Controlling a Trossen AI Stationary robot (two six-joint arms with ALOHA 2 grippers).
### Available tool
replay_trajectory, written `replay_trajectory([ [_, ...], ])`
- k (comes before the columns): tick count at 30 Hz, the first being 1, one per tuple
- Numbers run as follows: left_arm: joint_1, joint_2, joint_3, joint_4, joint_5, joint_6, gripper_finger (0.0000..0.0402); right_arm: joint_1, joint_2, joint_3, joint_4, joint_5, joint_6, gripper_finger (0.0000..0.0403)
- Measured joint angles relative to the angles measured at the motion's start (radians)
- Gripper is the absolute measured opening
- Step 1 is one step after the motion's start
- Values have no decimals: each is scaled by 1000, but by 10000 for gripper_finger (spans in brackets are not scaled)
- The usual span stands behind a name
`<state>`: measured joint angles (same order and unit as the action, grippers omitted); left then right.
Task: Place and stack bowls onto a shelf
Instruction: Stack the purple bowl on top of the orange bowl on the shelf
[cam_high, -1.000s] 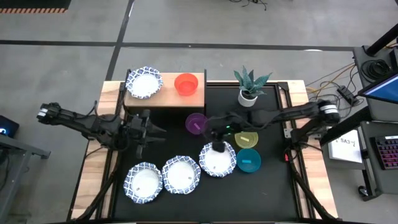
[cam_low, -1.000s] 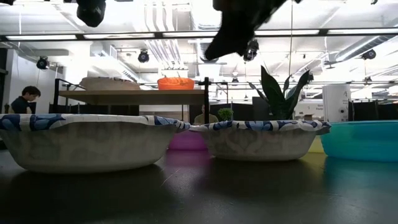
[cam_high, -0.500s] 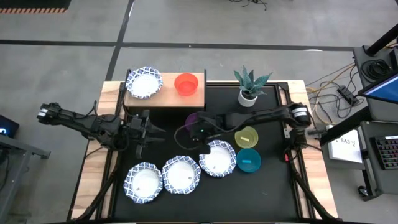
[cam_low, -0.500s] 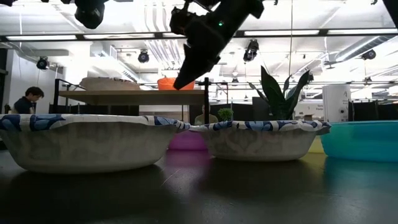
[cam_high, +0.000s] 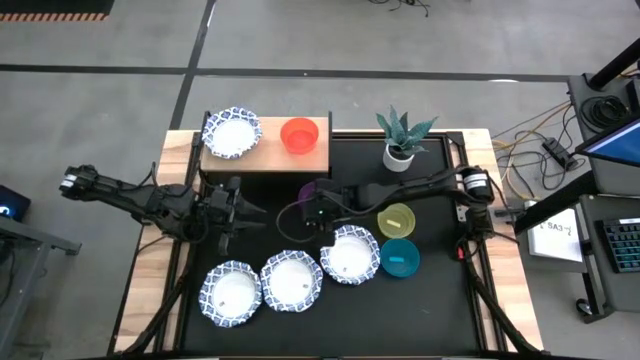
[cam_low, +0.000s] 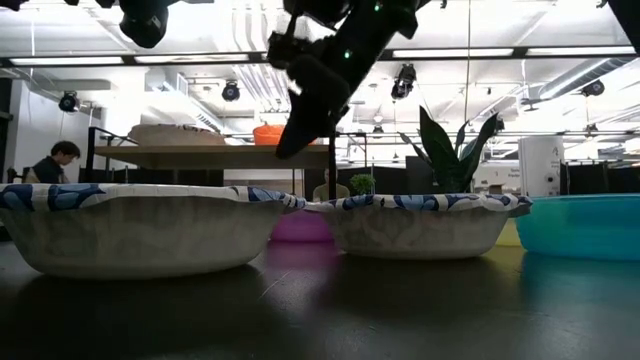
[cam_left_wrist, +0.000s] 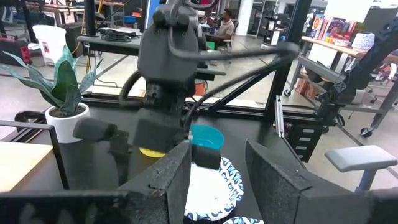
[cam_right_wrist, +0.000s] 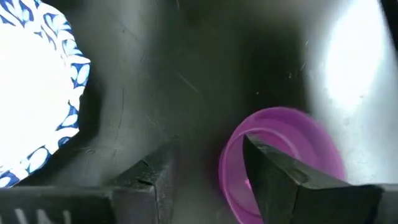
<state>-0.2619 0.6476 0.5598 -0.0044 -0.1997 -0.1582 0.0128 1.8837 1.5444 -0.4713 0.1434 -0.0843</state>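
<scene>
High view: shelf (cam_high: 262, 157) at the mat's far left corner, already carrying one patterned white bowl (cam_high: 231, 132) and the red bowl (cam_high: 299, 134) side by side. Three more patterned bowls in a row along the near edge of the black mat (cam_high: 440, 300) — the rightmost (cam_high: 349, 255) just beside the teal bowl (cam_high: 400, 258), with the yellow bowl (cam_high: 396, 220) behind that. Purple bowl (cam_high: 306, 190) mostly hidden under the right gripper (cam_high: 310, 210), which reaches across from the right. Left gripper (cam_high: 238, 210) parked over the mat's left edge, near the shelf's front, holding nothing. Potted plant (cam_high: 400, 140) well clear at the back.

Low view: right gripper (cam_low: 300, 135) hanging above the table with fingers pointing down, purple bowl (cam_low: 303, 226) glimpsed between two patterned bowls.

Left wrist view: left fingers (cam_left_wrist: 168, 177) spread apart with nothing between them (the right arm fills the middle distance).

Right wrist view: right gripper (cam_right_wrist: 208, 165) open, one finger (cam_right_wrist: 273, 171) over the purple bowl's (cam_right_wrist: 298, 134) inside, the other outside its rim — poised to straddle the wall, not yet pinching.

Risks, as a guess: closing too high and sliding off the thin rim; tipping or skidding the light bowl on the mat; clipping the shelf's front edge or the red bowl on the lift.
</scene>
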Motion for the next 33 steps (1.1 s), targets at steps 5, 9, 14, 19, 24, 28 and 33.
replay_trajectory([
  [5, 0, 0, 0, 0, 0, 0, 136, 0, 66, 1, 5, 72, 22, 164],
  [9, 0, 2, 0, 0, 0, 0, 136, 0, 121, 5, 5, 130, 22, 145],
  [14, 0, 16, -1, -5, 0, -5, 136, 0, 142, 6, -3, 138, 18, 97],
  [19, 0, 39, -2, 8, 0, -9, 136, 0, 140, 6, -9, 138, 8, 29],
  [24, -1, 52, -2, 42, 0, -13, 136, 0, 134, 6, -30, 137, 5, 9],
  [28, -1, 53, -2, 44, 0, -26, 136, 6, 98, 6, -47, 134, 5, 9],
  [33, -1, 53, -2, 82, -1, -27, 136, 33, 15, 6, -68, 83, -1, 9],
])
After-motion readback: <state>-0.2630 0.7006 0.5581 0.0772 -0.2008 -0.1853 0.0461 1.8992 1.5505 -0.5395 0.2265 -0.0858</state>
